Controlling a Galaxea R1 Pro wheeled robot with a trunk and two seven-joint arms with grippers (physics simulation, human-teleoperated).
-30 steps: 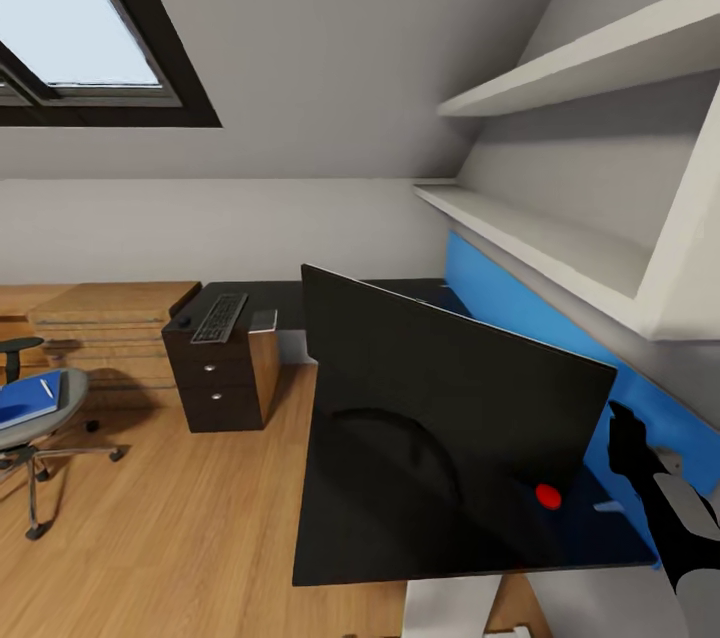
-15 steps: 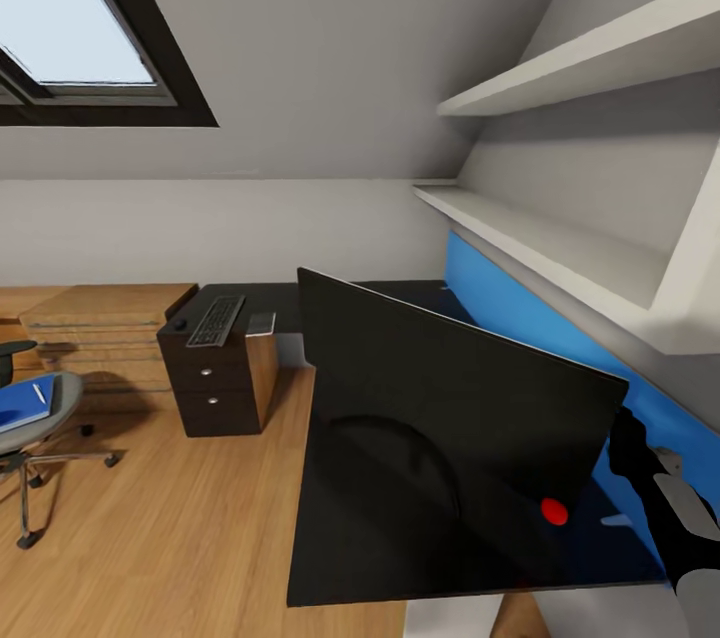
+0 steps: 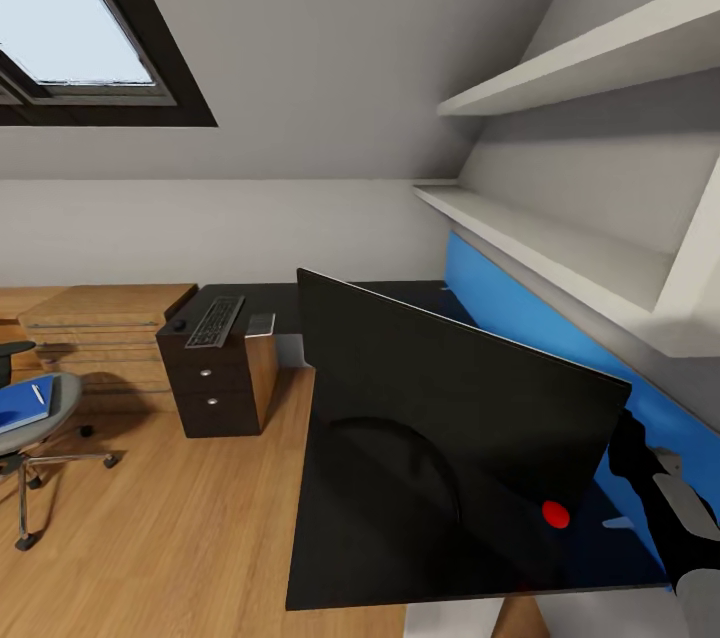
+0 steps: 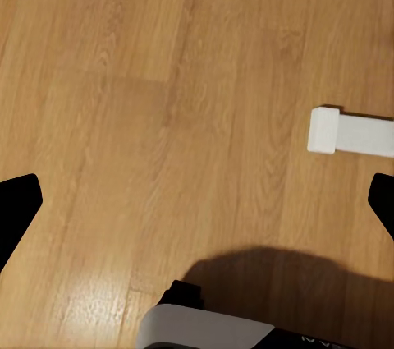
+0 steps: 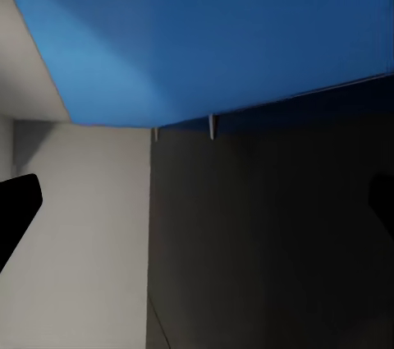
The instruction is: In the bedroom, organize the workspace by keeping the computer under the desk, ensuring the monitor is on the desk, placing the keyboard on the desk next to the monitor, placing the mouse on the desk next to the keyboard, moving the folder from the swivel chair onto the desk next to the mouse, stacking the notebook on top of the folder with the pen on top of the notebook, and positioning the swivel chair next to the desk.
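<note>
I see the monitor point(image 3: 450, 388) standing on the tabletop point(image 3: 330, 538), its ring foot near the near edge. The keyboard point(image 3: 218, 320) lies at the far end of the tabletop, over the drawer unit point(image 3: 208, 388). The folder point(image 3: 24, 405) rests on the swivel chair point(image 3: 40, 418) seat with the pen point(image 3: 37, 394) on top. My right gripper point(image 3: 628, 446) sits beside the monitor's right edge; its jaws are spread, released. My left gripper point(image 4: 197, 201) hangs over the wooden floor point(image 4: 123, 78), jaws released.
</note>
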